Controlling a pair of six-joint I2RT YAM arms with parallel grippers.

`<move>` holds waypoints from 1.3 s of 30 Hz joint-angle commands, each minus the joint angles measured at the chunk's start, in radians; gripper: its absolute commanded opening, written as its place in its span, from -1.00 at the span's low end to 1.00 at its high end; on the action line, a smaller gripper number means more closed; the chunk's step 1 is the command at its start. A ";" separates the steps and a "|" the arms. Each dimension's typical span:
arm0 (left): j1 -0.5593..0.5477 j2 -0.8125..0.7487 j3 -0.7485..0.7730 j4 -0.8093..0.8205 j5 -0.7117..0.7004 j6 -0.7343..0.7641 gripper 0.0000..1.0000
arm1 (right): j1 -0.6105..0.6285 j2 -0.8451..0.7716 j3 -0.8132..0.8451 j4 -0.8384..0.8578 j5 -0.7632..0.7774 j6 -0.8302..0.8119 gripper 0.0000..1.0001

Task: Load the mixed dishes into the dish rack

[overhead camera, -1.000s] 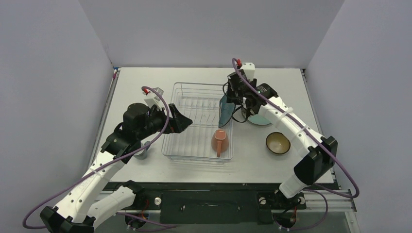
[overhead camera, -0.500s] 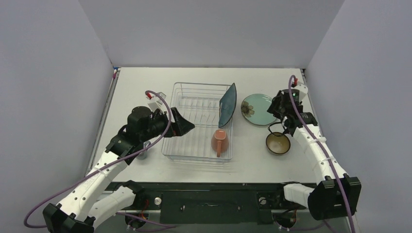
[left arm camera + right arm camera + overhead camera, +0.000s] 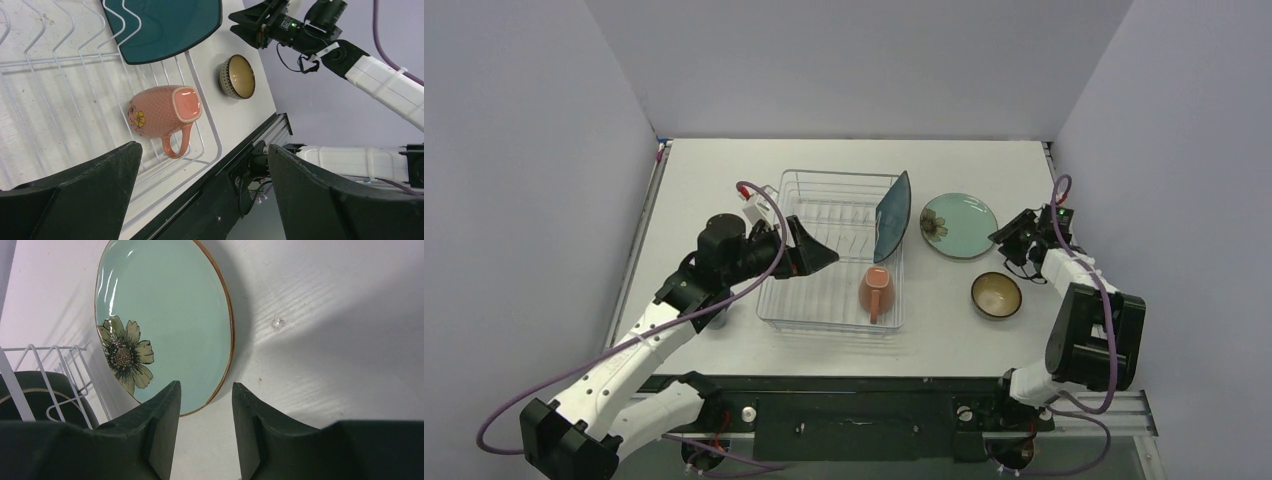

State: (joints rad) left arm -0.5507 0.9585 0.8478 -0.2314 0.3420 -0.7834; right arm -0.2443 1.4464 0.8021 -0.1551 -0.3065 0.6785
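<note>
The dish rack (image 3: 829, 173) stands mid-table. The dark teal squarish plate (image 3: 893, 215) stands on edge at its right side, and the salmon-orange mug (image 3: 875, 292) stands upside down in the near right corner. The pale teal flower plate (image 3: 959, 226) lies flat right of the rack, with the brown bowl (image 3: 996, 295) nearer. The grey-blue mug (image 3: 717, 318) is mostly hidden under my left arm. My left gripper (image 3: 819, 258) hangs open and empty over the rack. My right gripper (image 3: 1007, 235) is open and empty, low at the flower plate's right rim (image 3: 165, 315).
In the left wrist view the mug (image 3: 162, 111), the teal plate (image 3: 165, 25) and the bowl (image 3: 237, 76) show beyond the open fingers (image 3: 204, 150). The table's right edge lies just right of my right gripper (image 3: 205, 386).
My right gripper has let go of the dark teal plate, which now stands in the rack, and swung right and down to the flower plate's rim. My left gripper moved slightly right.
</note>
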 commanded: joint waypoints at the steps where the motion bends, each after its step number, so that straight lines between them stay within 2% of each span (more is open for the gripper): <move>1: -0.008 -0.030 0.007 0.074 0.004 -0.017 0.93 | -0.037 0.090 -0.002 0.182 -0.119 0.039 -0.24; 10: -0.011 -0.058 -0.004 0.059 -0.039 -0.015 0.93 | -0.082 0.202 -0.009 0.241 -0.125 0.044 -0.30; 15: -0.012 -0.038 0.002 0.078 -0.033 -0.030 0.94 | -0.081 0.267 -0.014 0.342 -0.176 0.106 -0.30; 21: -0.016 -0.038 0.008 0.081 -0.037 -0.042 0.94 | -0.081 0.334 -0.004 0.386 -0.188 0.134 -0.31; 28: -0.021 -0.037 0.013 0.065 -0.035 -0.043 0.94 | -0.076 0.415 -0.012 0.538 -0.258 0.201 -0.36; 32: -0.025 -0.034 0.026 0.054 -0.043 -0.033 0.94 | -0.075 0.426 0.003 0.538 -0.263 0.207 -0.45; 36: -0.028 -0.029 0.040 0.052 -0.036 -0.035 0.94 | -0.072 0.440 0.018 0.520 -0.264 0.198 -0.77; 38: -0.032 -0.029 0.042 0.050 -0.042 -0.029 0.94 | -0.073 0.445 0.023 0.527 -0.274 0.203 -1.00; 39: -0.032 -0.029 0.043 0.049 -0.045 -0.030 0.94 | -0.073 0.442 0.022 0.530 -0.276 0.205 -1.00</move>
State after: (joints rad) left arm -0.5735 0.9298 0.8478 -0.2123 0.3103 -0.8188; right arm -0.3260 1.8660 0.7990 0.3553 -0.5835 0.8822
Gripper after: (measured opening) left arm 0.968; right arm 0.051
